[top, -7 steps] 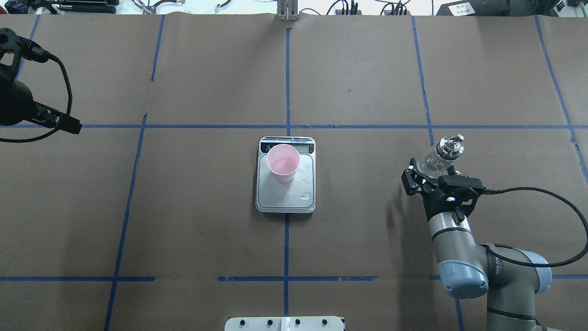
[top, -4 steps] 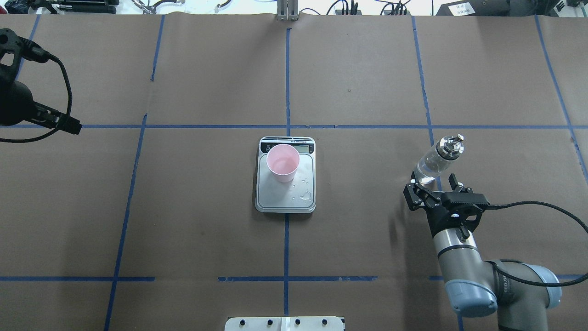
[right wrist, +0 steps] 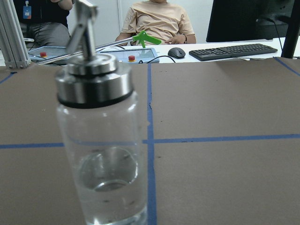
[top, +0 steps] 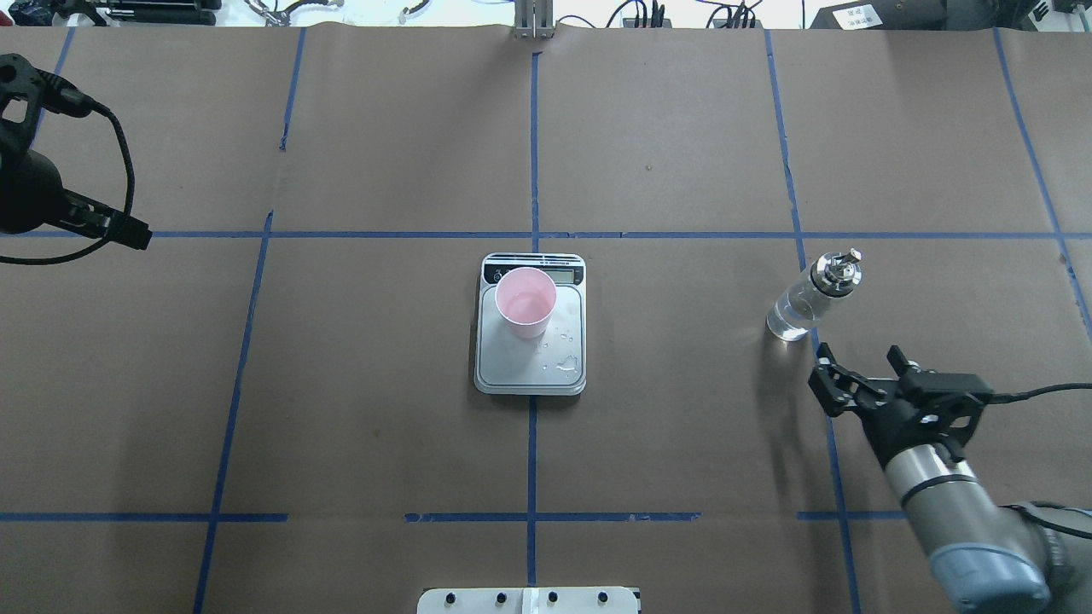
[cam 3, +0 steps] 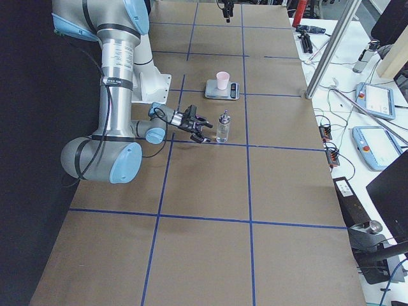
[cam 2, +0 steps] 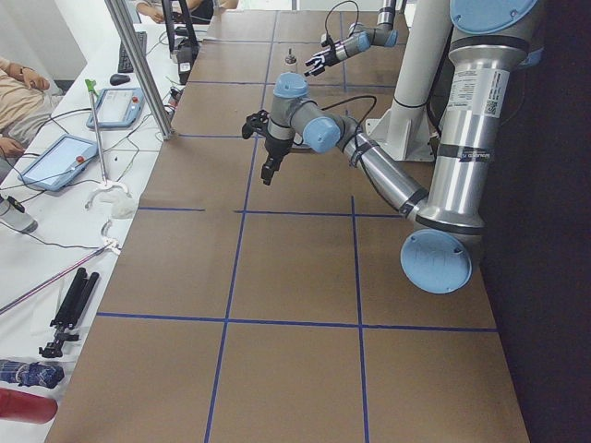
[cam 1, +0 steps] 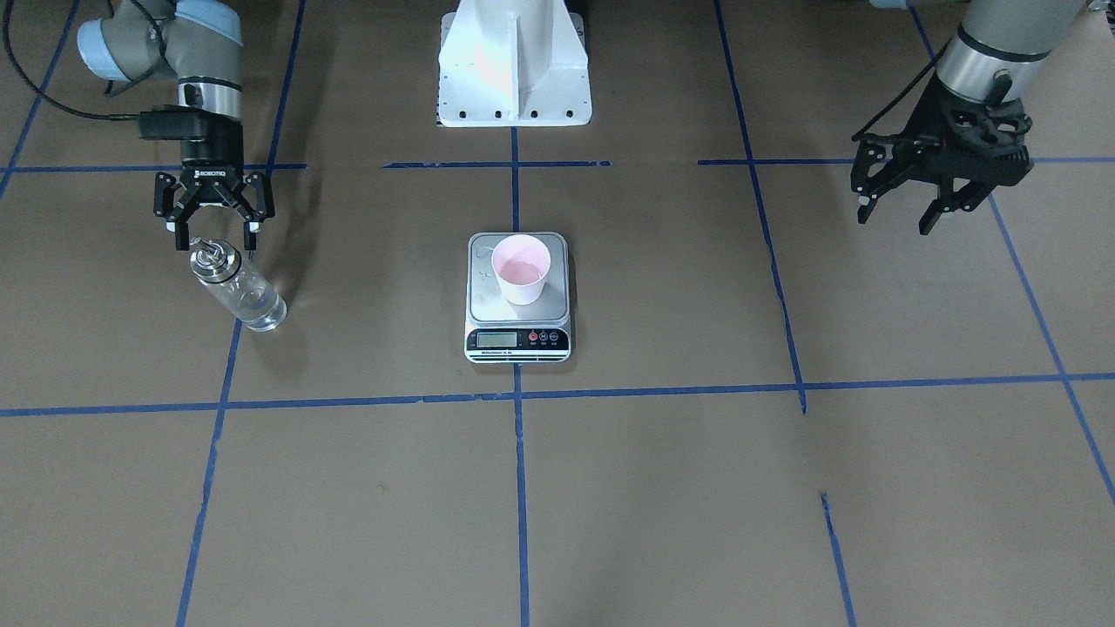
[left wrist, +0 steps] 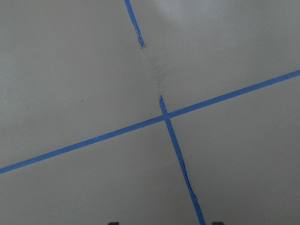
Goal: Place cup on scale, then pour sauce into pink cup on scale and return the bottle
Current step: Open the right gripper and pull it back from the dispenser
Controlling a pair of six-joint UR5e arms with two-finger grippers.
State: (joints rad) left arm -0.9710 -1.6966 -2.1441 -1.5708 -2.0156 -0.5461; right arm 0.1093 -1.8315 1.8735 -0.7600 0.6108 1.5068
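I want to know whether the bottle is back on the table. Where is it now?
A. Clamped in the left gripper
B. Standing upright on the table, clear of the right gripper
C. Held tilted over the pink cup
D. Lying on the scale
B: the bottle stands upright on the table, off to the side of the scale, and the right gripper is open with a gap between it and the bottle.
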